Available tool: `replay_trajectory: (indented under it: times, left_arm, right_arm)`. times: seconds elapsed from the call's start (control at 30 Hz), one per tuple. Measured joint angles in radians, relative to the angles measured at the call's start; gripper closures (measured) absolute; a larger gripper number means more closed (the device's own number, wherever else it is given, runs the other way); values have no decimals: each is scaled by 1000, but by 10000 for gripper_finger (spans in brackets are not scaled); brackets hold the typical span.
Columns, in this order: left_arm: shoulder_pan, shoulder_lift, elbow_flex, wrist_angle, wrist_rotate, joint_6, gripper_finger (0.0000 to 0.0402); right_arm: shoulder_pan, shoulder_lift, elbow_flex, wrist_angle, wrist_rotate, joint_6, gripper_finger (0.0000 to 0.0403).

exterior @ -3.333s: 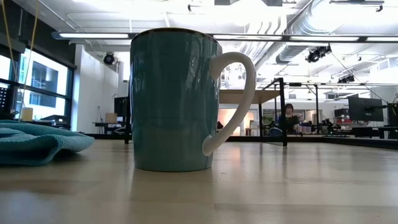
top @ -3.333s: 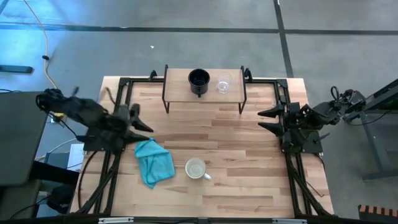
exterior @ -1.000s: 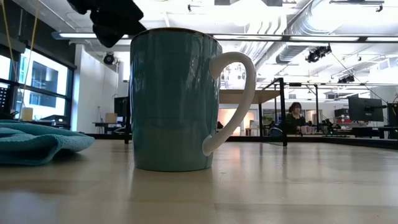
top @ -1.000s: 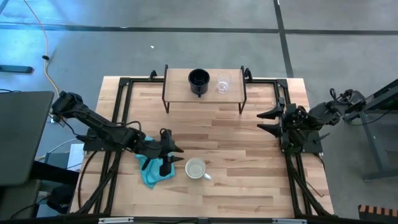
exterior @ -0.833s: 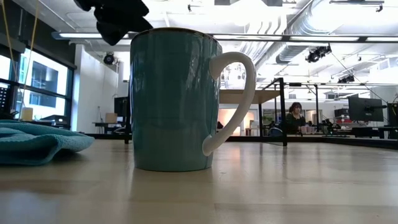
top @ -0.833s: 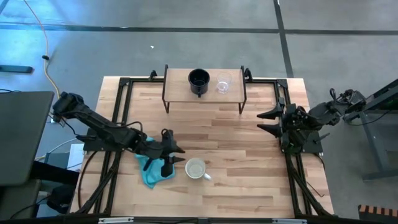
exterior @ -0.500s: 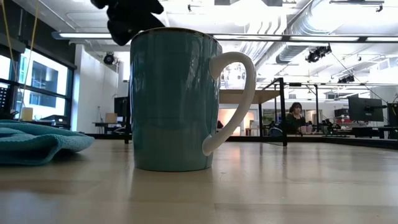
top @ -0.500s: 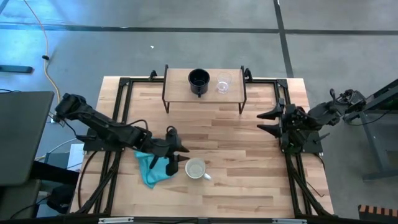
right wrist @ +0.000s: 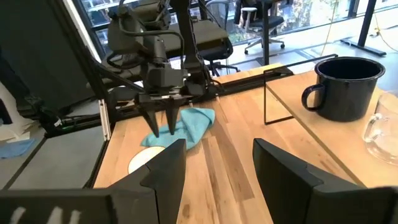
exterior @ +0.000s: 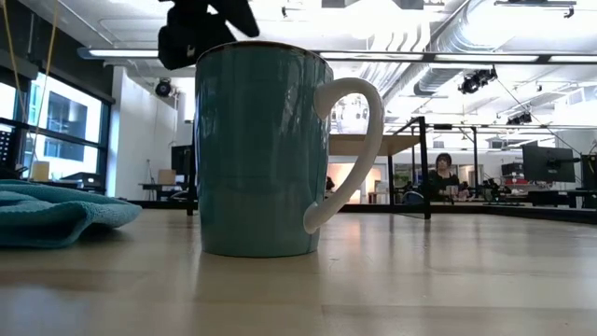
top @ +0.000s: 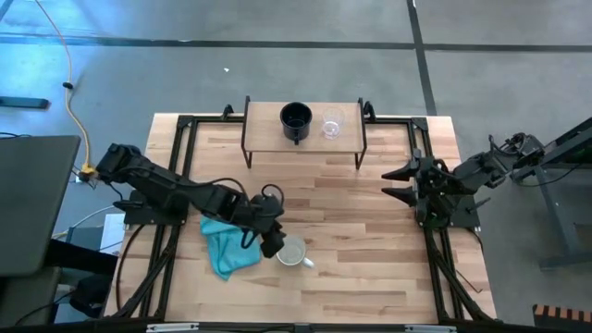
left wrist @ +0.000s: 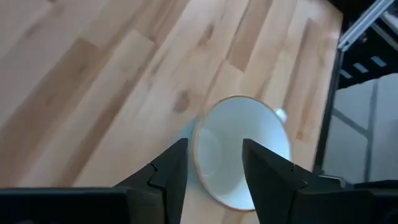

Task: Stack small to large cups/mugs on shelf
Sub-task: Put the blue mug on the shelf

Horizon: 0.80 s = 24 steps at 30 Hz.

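Reaching down over the white mug (top: pixel 290 251), left hand (top: pixel 275 242) open, fingers still above its rim, empty.

Teal mug (exterior: pixel 263 149), white handle; black mug (top: pixel 296 118).

Teal cloth (top: pixel 228 247) crowds the mug (top: pixel 291 251) (far side free).

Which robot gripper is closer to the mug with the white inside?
The left. The left gripper hangs open right above the mug's rim, beside the teal cloth. The right gripper waits far off at the table's right edge.
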Motion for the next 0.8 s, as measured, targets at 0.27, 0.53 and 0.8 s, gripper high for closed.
replay_trajectory:
  times: [0.27,0.53,0.8]
  left_arm:
    - [-3,47,18,-64,45,-157,263]
    - [-18,66,17,-75,69,-301,263]
    - [-36,70,17,-76,77,-372,264]
  right_arm:
    - [0,0,0,-11,-23,-3,224]
    - [0,0,0,-33,-46,-4,224]
    - [0,0,0,-32,-64,-22,224]
